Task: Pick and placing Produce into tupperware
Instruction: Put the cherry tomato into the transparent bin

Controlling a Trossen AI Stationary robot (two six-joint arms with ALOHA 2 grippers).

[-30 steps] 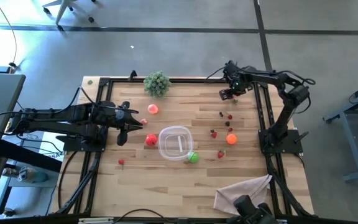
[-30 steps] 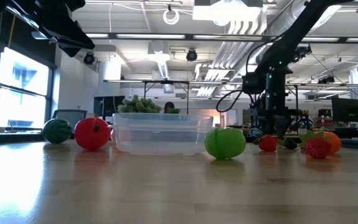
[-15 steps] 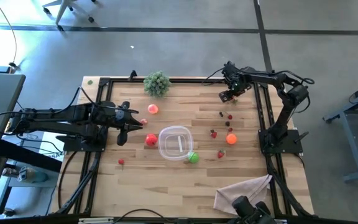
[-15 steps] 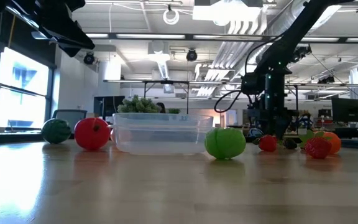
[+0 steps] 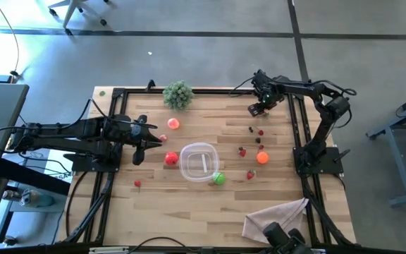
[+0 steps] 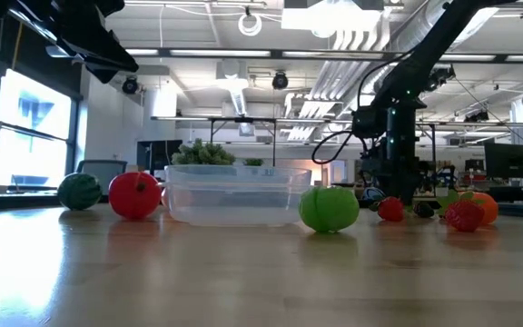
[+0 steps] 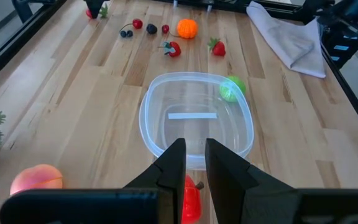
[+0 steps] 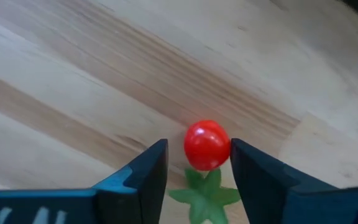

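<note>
Little had changed from a second earlier: in the high view both arms and every piece of produce sat where they had been, and only the right gripper's (image 8: 197,177) fingers had drawn a little closer together. They stood part-open on either side of a small red tomato (image 8: 207,145) with a green leafy stem, just beside it but not gripping it.

Taking the tupperware (image 5: 199,161) as the landmark, that right gripper (image 5: 257,108) was well away toward the far right corner of the table (image 5: 210,212), its arm reaching in from the right edge and bent down to the wood. The left gripper (image 5: 141,149) hovered just left of the tupperware, its arm stretched in level from the left edge, its fingers nearly closed with nothing between them.

The tupperware lay empty near the table's middle. A red tomato (image 5: 170,159) touched its left side, a green fruit (image 5: 219,179) its near right corner, and a peach (image 5: 173,123) lay beyond it to the left. An orange (image 5: 262,158) and several small red pieces were scattered to its right.
</note>
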